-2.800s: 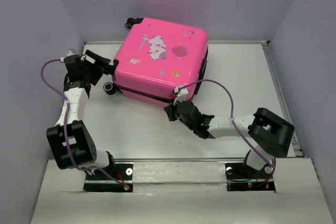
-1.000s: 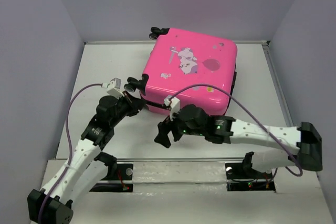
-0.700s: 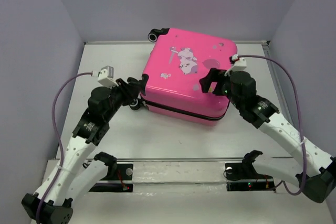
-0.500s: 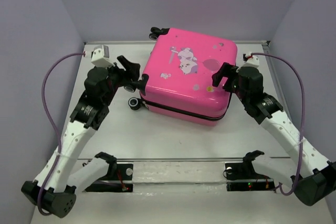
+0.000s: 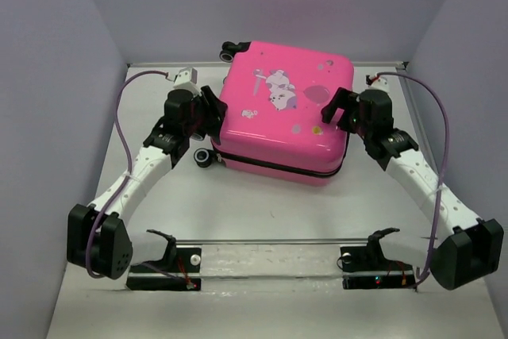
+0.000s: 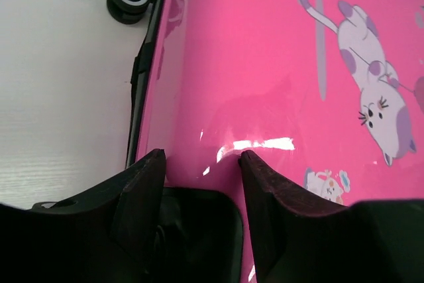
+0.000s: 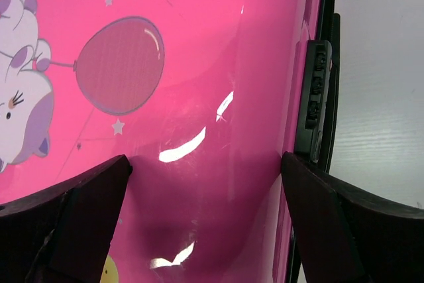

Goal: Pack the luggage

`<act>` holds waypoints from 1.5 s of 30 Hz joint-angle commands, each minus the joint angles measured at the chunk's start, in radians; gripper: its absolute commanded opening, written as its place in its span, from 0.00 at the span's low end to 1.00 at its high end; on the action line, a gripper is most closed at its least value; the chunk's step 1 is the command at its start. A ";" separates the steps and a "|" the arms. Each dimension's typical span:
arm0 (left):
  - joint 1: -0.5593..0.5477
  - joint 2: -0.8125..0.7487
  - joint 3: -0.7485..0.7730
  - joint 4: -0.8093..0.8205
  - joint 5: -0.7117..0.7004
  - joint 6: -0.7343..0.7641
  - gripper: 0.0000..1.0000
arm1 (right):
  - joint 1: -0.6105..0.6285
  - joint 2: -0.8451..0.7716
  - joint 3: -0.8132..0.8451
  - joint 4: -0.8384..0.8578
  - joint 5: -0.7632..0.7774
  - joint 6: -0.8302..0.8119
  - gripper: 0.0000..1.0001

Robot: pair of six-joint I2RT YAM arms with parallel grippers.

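Toward the back of the white counter (image 5: 262, 212) the closed hot-pink hard-shell luggage (image 5: 278, 129) lies flat, its cat and balloon print facing up. Its black wheels (image 5: 205, 156) point left, and the long axis runs roughly left to right. The left gripper (image 5: 213, 111) and the right gripper (image 5: 337, 107) have their jaws spread apart at its left and right edges.

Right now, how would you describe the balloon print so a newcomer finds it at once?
Find the pink luggage lying closed in the middle of the table. On its lid, just ahead of the right gripper, sits the balloon print. Unlike the white-and-purple cat beside it, it is a plain round dark-pink disc on a thin string.
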State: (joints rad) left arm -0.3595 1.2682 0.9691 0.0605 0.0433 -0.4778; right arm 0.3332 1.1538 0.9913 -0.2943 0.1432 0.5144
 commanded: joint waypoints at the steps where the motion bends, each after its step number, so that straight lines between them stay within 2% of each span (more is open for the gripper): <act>1: -0.018 -0.007 -0.171 -0.059 0.193 -0.008 0.56 | 0.026 0.211 0.084 0.084 -0.357 -0.027 0.99; 6: -0.105 -0.067 -0.371 0.087 0.279 -0.100 0.53 | 0.026 0.450 0.277 0.145 -0.580 -0.033 0.97; 9: -0.243 -0.085 -0.457 0.191 0.285 -0.197 0.52 | 0.026 0.627 0.473 0.156 -0.694 -0.002 0.97; 10: -0.319 -0.090 -0.478 0.250 0.279 -0.250 0.53 | 0.026 0.708 0.585 0.155 -0.743 0.016 0.97; 11: -0.356 -0.090 -0.480 0.275 0.277 -0.251 0.53 | 0.026 0.708 0.639 0.155 -0.758 0.022 0.97; 13: -0.421 -0.075 -0.445 0.311 0.267 -0.294 0.54 | 0.026 0.811 0.739 0.144 -0.777 0.047 0.99; 14: -0.465 -0.070 -0.426 0.320 0.267 -0.306 0.54 | 0.026 0.869 0.841 0.109 -0.778 0.047 0.99; 17: -0.499 -0.056 -0.334 0.338 0.277 -0.314 0.57 | 0.026 0.951 1.011 0.029 -0.800 0.046 1.00; 18: -0.507 -0.049 -0.308 0.343 0.280 -0.314 0.58 | 0.026 1.001 1.140 -0.045 -0.803 0.036 1.00; 21: -0.510 -0.021 -0.210 0.345 0.286 -0.300 0.60 | 0.026 1.037 1.327 -0.146 -0.806 0.007 1.00; 24: -0.510 0.026 -0.124 0.344 0.302 -0.292 0.61 | 0.026 0.979 1.356 -0.166 -0.824 -0.043 1.00; 27: -0.510 0.077 -0.060 0.337 0.319 -0.280 0.63 | 0.017 0.844 1.299 -0.172 -0.808 -0.120 1.00; 30: -0.510 0.092 -0.032 0.312 0.306 -0.259 0.65 | 0.017 0.665 1.160 -0.180 -0.772 -0.203 1.00; 31: -0.509 0.083 -0.027 0.294 0.300 -0.251 0.67 | 0.017 0.605 1.096 -0.177 -0.754 -0.238 1.00; 32: -0.509 0.074 -0.027 0.283 0.284 -0.245 0.69 | 0.017 0.543 0.923 -0.169 -0.716 -0.252 0.95; 33: -0.509 0.044 -0.026 0.244 0.267 -0.226 0.70 | 0.017 0.396 0.809 -0.117 -0.691 -0.263 0.91; 34: -0.509 0.025 -0.027 0.214 0.247 -0.210 0.75 | 0.017 0.311 0.681 -0.073 -0.620 -0.273 0.70; 35: -0.509 0.005 -0.032 0.184 0.204 -0.193 0.78 | 0.017 0.225 0.418 0.028 -0.566 -0.271 0.51; 36: -0.509 -0.039 -0.036 0.120 0.175 -0.165 0.84 | 0.017 0.057 0.292 0.071 -0.504 -0.258 0.36; 37: -0.509 -0.062 -0.052 0.089 0.150 -0.154 0.87 | 0.017 -0.024 0.177 0.108 -0.463 -0.231 0.12; 38: -0.510 -0.105 -0.062 0.061 0.117 -0.144 0.90 | 0.017 -0.163 -0.011 0.144 -0.395 -0.223 0.07; 39: -0.510 -0.127 -0.076 0.039 0.107 -0.137 0.92 | 0.017 -0.164 -0.093 0.159 -0.381 -0.202 0.07; 40: -0.510 -0.147 -0.111 0.003 0.099 -0.133 0.95 | 0.017 -0.280 -0.165 0.173 -0.376 -0.176 0.07; 42: -0.512 -0.197 -0.148 -0.016 0.105 -0.139 0.96 | 0.017 -0.368 -0.347 0.199 -0.369 -0.146 0.07; 45: -0.527 -0.216 -0.214 0.004 0.128 -0.171 0.99 | 0.017 -0.450 -0.480 0.250 -0.358 -0.125 0.16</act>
State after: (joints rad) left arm -0.8715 1.0733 0.8219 0.1154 0.1768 -0.6548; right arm 0.3485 0.7376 0.6800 -0.1612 -0.3065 0.3408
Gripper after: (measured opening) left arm 0.979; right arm 0.106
